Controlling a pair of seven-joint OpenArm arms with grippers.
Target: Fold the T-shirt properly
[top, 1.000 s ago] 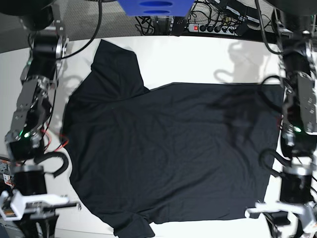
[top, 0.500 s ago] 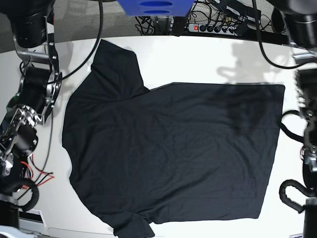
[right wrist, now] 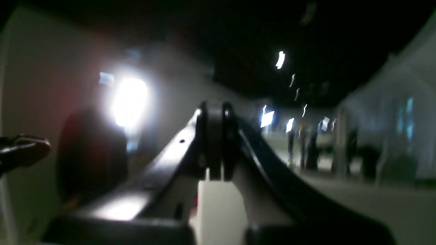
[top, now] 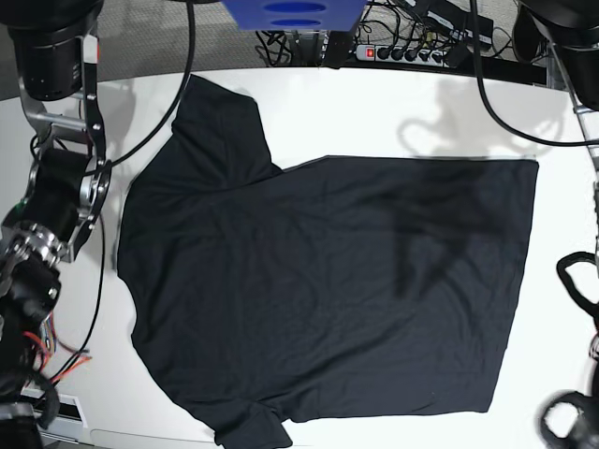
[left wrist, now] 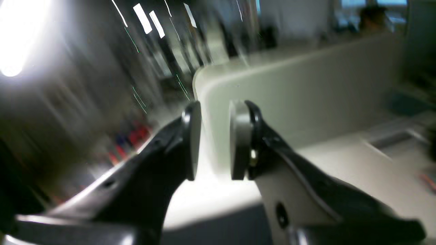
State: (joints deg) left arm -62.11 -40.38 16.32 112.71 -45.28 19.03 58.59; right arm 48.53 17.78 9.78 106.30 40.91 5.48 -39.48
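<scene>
The black T-shirt (top: pixel 318 290) lies spread flat on the white table (top: pixel 374 112), sleeves at the upper left and lower left, straight hem on the right. Neither gripper shows in the base view, and part of the shirt shows at the bottom of the left wrist view. In the left wrist view my left gripper (left wrist: pixel 214 143) is held up in the air, its pads a small gap apart with nothing between them. In the right wrist view my right gripper (right wrist: pixel 215 146) is shut with pads touching and empty, pointing into the blurred room.
The left arm's links (top: pixel 56 187) stand along the table's left edge and the right arm's cables (top: pixel 576 281) at the right edge. A power strip (top: pixel 402 53) and a blue part (top: pixel 292 13) sit behind the table.
Both arms have drawn back and up from the table's sides, and their lower links and grippers have left the base view. The shirt has not moved.
</scene>
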